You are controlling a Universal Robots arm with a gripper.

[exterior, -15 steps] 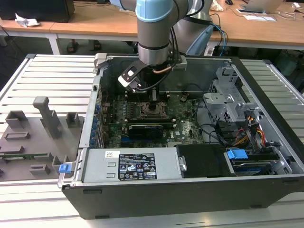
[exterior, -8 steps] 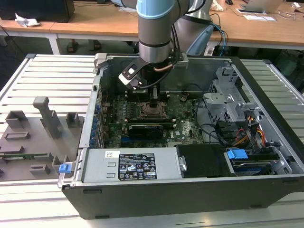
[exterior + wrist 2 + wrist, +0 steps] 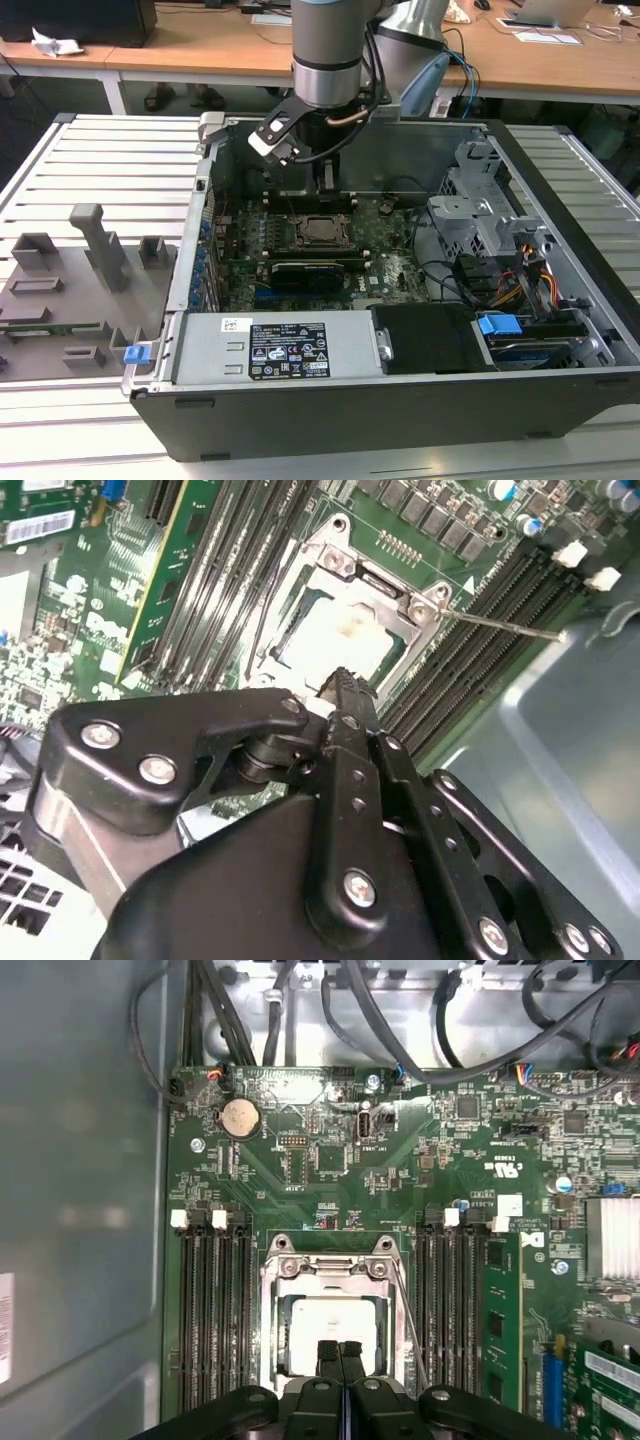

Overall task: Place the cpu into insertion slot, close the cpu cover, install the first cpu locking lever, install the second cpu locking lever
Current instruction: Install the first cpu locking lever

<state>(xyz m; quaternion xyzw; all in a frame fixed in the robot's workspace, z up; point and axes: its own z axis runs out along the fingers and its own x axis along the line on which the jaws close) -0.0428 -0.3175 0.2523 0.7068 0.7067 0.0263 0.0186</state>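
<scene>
The cpu (image 3: 330, 1328) lies flat in the slot (image 3: 268, 1320) near the middle of the board (image 3: 300, 1160), inside the open case (image 3: 400, 420). The cover (image 3: 330, 1266) looks folded down around the cpu, its window showing the pale top. The gripper (image 3: 340, 1352) hangs over the slot with its fingers pressed together and nothing between them. I cannot tell whether the tips touch the cover. In the second wrist view, one thin lever (image 3: 500, 625) juts away from the slot's corner across the memory slots (image 3: 500, 590), so it seems unlatched. I judge that placing and covering are done and the first lever is the step in hand. That step calls for pushing the rod down and sideways until it catches under its hook, without sliding onto the cpu.
</scene>
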